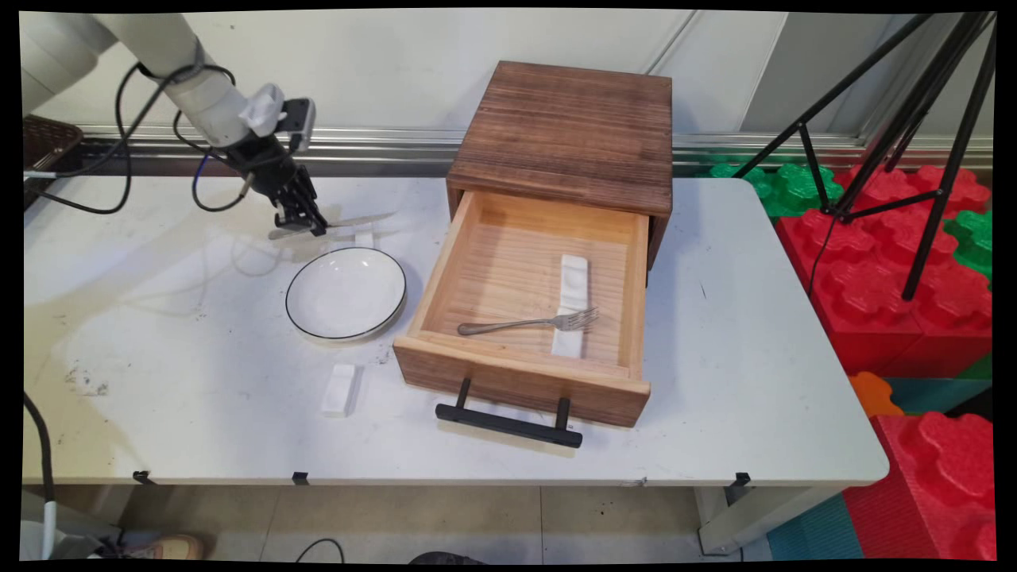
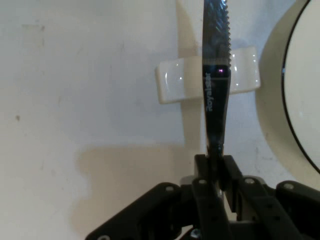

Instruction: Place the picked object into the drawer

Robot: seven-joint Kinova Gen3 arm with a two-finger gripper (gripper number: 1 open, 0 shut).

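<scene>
My gripper is shut on the handle of a steel table knife, just above the table's far left part. The serrated blade points away from the hand and passes over a small white cutlery rest; whether it touches the rest I cannot tell. A white plate with a black rim lies right beside the rest, nearer the table's front.
A wooden box stands at the back with its drawer pulled open. In the drawer a fork lies across a white rest. Another white rest lies near the front edge. A black tripod and red foam blocks are at the right.
</scene>
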